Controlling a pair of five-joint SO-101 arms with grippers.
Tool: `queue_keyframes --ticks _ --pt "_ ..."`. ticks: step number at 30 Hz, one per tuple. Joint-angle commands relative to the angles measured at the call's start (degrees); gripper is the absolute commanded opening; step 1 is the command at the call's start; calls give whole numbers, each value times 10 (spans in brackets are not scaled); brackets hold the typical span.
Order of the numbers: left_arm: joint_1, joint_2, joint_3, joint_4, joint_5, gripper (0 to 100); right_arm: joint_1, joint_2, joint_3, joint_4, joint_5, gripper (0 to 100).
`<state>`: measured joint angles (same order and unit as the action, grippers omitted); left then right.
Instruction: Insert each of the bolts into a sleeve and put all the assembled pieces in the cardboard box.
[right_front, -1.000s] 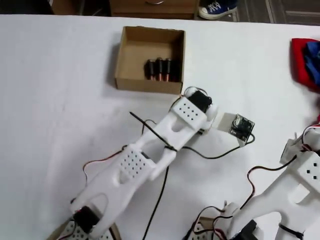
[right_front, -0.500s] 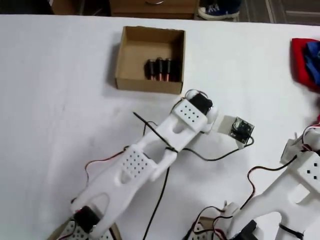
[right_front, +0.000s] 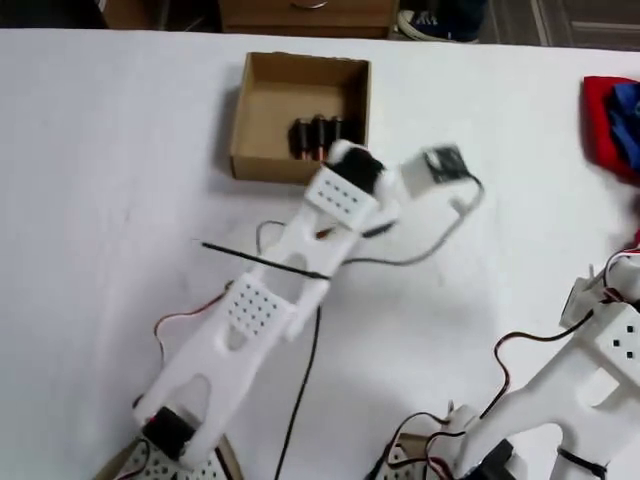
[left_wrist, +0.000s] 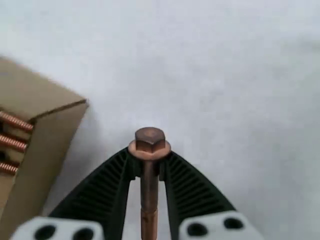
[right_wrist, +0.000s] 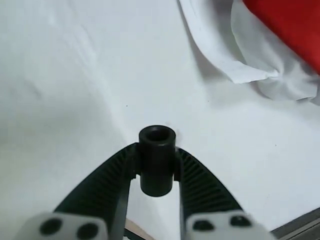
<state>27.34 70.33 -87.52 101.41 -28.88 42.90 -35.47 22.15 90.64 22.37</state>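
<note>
The bolt (left_wrist: 149, 142) is pinched below its head in the left gripper (left_wrist: 150, 156), beside the cardboard box's (left_wrist: 47, 145) near right corner. The sleeve (right_wrist: 157, 162) sits clamped in the right gripper (right_wrist: 157, 151), well off to the right. So thin a grip may let the bolt tilt and miss the bore.

Table (right_front: 100, 150): white covering, spans nearly the whole frame in the high view. Cardboard box (right_front: 290, 165) sits on it, upper centre, top open. Red cloth bundle (right_front: 603, 105) at right edge, upper part. Black cable (right_front: 300, 390) trails across lower centre.
</note>
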Motion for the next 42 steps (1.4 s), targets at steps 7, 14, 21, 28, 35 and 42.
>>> queue_keyframes --ticks 7,14,21,28,35,42 --pt "-66 -101 -29 11 160 24 -120 -22 16 -22 -2 21" --pt "-64 -251 -23 11 301 24 -205 -95 147 -124 -35 21" --pt "-84 -306 -28 11 304 24 -349 -289 352 -242 -61 21" --pt "-83 -432 -24 12 380 24 -442 -390 404 -317 -91 21" --pt "-87 -564 -23 12 386 24 -480 -388 404 -371 -91 21" --pt "-91 -607 -22 12 387 24 -542 -387 404 -416 -156 21"
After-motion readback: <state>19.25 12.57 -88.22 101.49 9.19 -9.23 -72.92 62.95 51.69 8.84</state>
